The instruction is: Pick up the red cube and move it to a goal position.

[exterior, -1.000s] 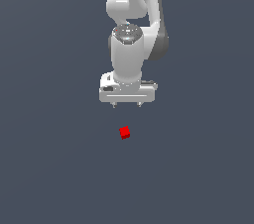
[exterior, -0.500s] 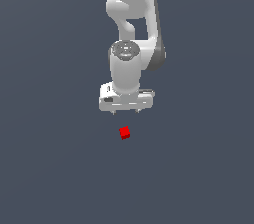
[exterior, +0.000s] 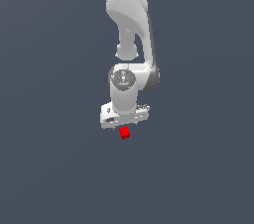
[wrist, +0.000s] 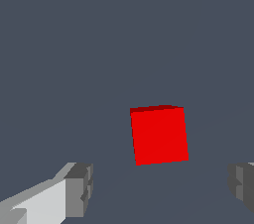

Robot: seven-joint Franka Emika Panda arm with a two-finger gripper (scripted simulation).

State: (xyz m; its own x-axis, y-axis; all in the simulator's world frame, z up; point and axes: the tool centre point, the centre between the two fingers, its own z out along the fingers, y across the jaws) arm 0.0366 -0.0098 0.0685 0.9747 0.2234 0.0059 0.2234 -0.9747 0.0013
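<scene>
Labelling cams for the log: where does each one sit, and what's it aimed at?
Exterior view: off the arm, facing the arm as it reaches down; gripper just above the cube.
Wrist view: on the wrist, looking past both fingertips at the cube between them, jaws open.
Shared: cube, gripper.
</scene>
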